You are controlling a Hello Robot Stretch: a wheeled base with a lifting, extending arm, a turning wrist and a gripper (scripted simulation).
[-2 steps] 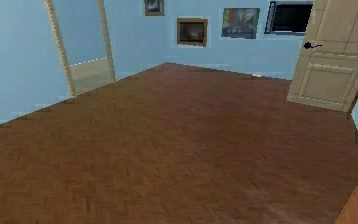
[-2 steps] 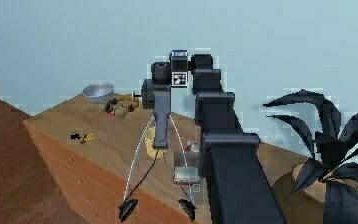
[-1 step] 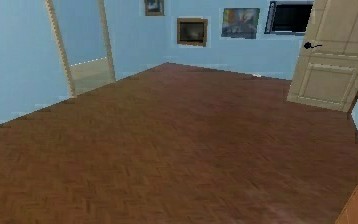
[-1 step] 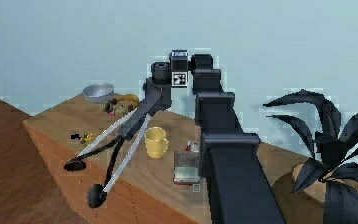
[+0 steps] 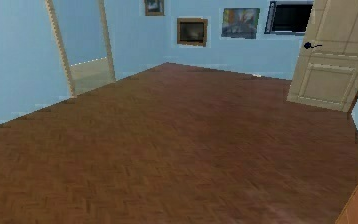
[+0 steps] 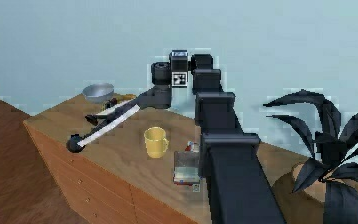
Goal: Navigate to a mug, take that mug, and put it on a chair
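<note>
Rm: blue walls, brown wood floor [image 5: 177, 140]; cream door [image 5: 332, 60] far right, framed pictures [image 5: 240, 22] on far wall. Arm side: wooden dresser [image 6: 97, 170] against blue wall. Yellow mug [image 6: 157, 142] upright on top, just left of arm [image 6: 222, 130]. Gripper [image 6: 84, 132] left of mug, apart from it: holds nothing; finger spread can't tell. Grey bowl [image 6: 99, 92] farther back. Dark plant [image 6: 322, 140] right.

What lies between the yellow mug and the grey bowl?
In the arm side view, the fingers of the gripper slant across the wooden top between the mug and the bowl; a small dark and yellowish object also lies there, near the bowl.
</note>
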